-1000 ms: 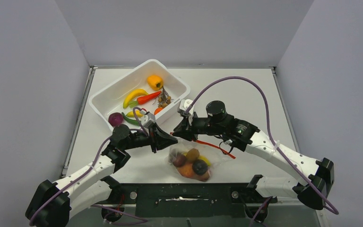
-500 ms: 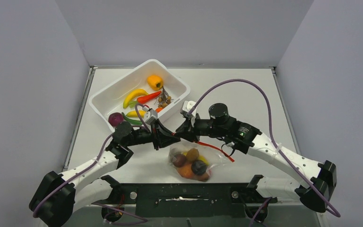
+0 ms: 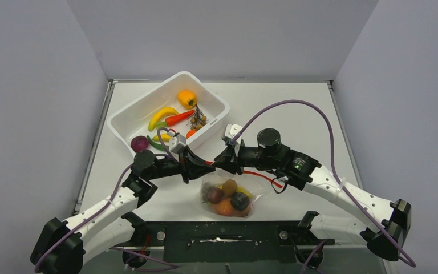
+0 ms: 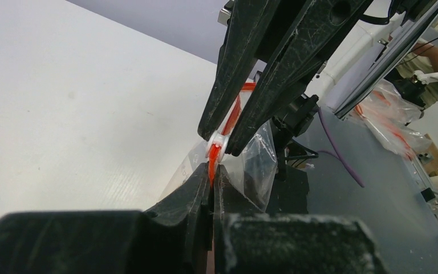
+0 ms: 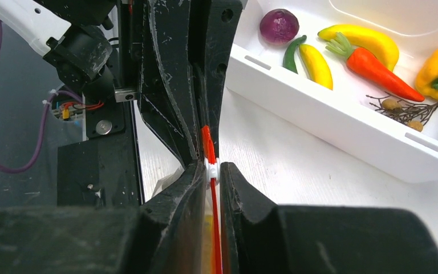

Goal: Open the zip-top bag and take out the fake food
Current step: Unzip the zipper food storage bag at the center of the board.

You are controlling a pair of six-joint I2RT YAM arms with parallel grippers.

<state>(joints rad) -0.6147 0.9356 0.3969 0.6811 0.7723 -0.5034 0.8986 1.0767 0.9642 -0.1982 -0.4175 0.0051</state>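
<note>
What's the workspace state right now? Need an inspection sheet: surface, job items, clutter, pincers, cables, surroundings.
Surface: white table, no spills seen.
Job's things: zip-top bag at the near edge between the arms, fake food inside it; whether the red strip is parted cannot be told.
Clutter: white tub at far left holding toy produce.
Grippers: left pincer shut on the red strip; right pincer shut on the same strip, tip to tip with the left.
Cables: purple cable arcs above the right arm, clear of the bag.
Surroundings: grey walls on three sides; a person and another bag seen beyond the table.
</note>
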